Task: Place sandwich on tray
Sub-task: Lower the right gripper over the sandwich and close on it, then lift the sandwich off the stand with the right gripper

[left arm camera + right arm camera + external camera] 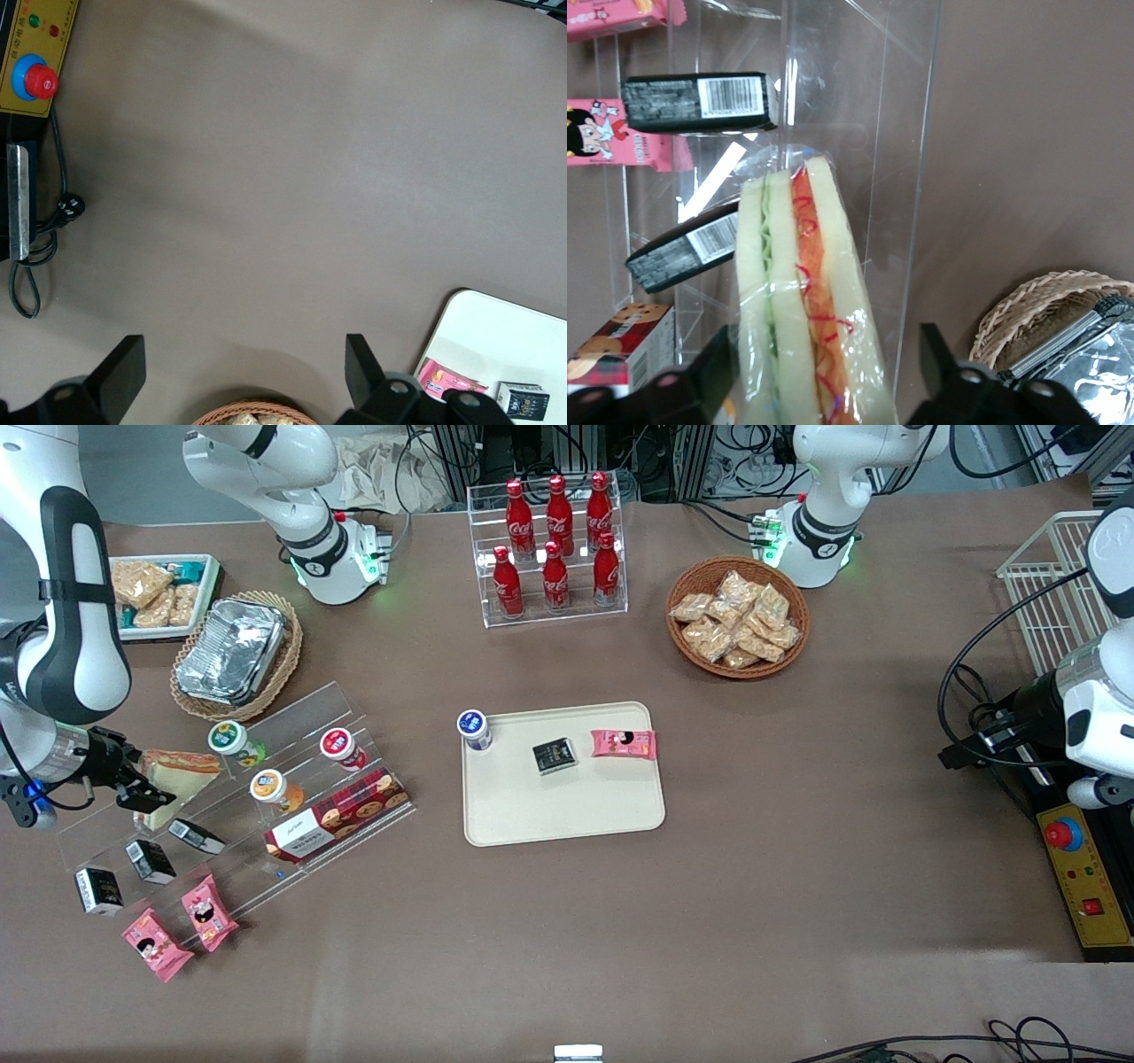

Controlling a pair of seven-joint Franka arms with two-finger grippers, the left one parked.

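Observation:
The sandwich [182, 773], a clear-wrapped wedge with pale bread and red-orange and green filling, rests on the top step of the clear acrylic shelf [292, 726] at the working arm's end of the table. My gripper [133, 781] is at its end, open, with the sandwich [802, 301] between the fingers [719, 359]. One finger is close against the wrap and the other stands slightly apart. The cream tray [567, 802] lies flat mid-table, well away from the shelf; a corner of the tray [496, 328] shows in the left wrist view.
On the tray are a small cup [474, 728], a black packet [555, 755] and a pink packet [624, 743]. The shelf also carries cups, black packets [700, 102], a cookie box [337, 815] and pink packets [209, 911]. A foil container [232, 651] in a wicker basket sits beside it.

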